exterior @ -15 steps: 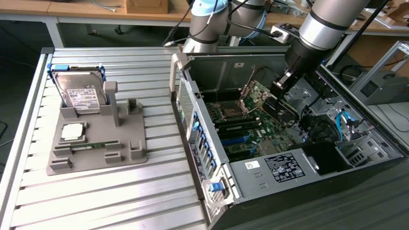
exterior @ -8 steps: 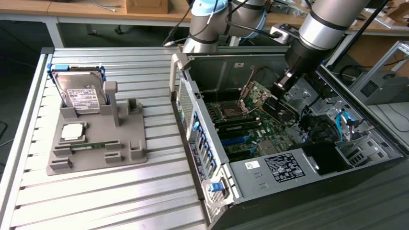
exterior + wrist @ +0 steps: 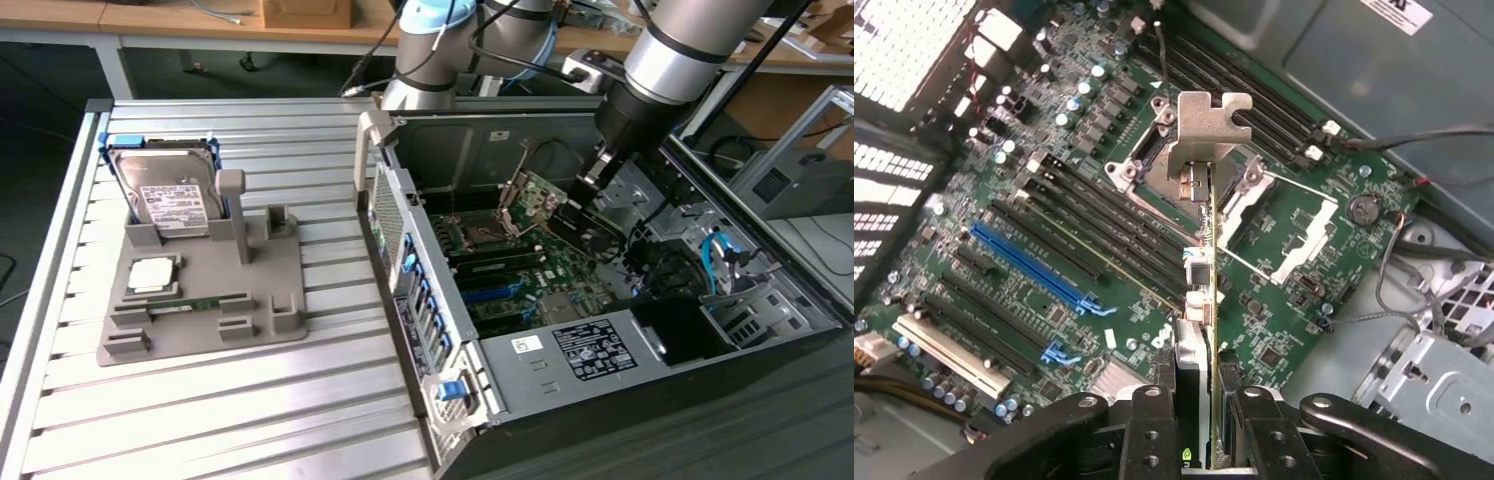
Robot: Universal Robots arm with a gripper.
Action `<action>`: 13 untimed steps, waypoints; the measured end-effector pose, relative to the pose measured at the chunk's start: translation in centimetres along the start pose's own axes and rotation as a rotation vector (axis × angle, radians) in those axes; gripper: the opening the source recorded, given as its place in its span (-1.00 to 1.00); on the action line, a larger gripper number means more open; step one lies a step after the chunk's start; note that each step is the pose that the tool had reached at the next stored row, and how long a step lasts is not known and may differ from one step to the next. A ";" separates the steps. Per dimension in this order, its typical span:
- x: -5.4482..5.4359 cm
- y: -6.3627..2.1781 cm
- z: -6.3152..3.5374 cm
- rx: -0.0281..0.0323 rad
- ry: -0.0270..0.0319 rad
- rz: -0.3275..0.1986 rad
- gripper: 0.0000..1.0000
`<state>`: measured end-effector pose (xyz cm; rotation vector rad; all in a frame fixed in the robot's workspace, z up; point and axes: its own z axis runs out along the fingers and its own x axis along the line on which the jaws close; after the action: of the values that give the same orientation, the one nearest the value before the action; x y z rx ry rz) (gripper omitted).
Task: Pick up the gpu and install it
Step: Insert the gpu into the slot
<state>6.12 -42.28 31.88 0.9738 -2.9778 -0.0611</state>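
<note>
Gripper (image 3: 1201,425) is clamping the gpu (image 3: 1197,265) by one edge | gpu is hanging edge-on above the motherboard (image 3: 1054,250) inside the case (image 3: 561,370) | gpu is probably handling light, stiff, fragile | bare board edge or bracket (image 3: 1199,130) is looking safest to hold, not components.

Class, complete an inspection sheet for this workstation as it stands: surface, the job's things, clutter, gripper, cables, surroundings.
Surface: ribbed metal table, carrying a grey fixture and an open computer case.
Job's things: gpu, held edge-on over the motherboard inside the case, silver bracket at one end.
Clutter: hard drive, processor and memory stick parked in the fixture.
Gripper: gripper shut on the gpu's edge.
Cables: blue cables and thin wires inside the case; black cable beside the arm.
Surroundings: wooden benches and a cardboard box behind the table.
</note>
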 end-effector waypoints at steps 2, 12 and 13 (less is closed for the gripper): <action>0.0 0.00 0.00 -0.0002 0.0008 -0.023 -0.47; 0.0 0.00 0.00 -0.0005 0.0038 -0.097 -0.47; 0.0 0.00 0.00 -0.0005 0.0041 -0.103 -0.47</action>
<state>6.12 -42.28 31.88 1.1258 -2.9216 -0.0603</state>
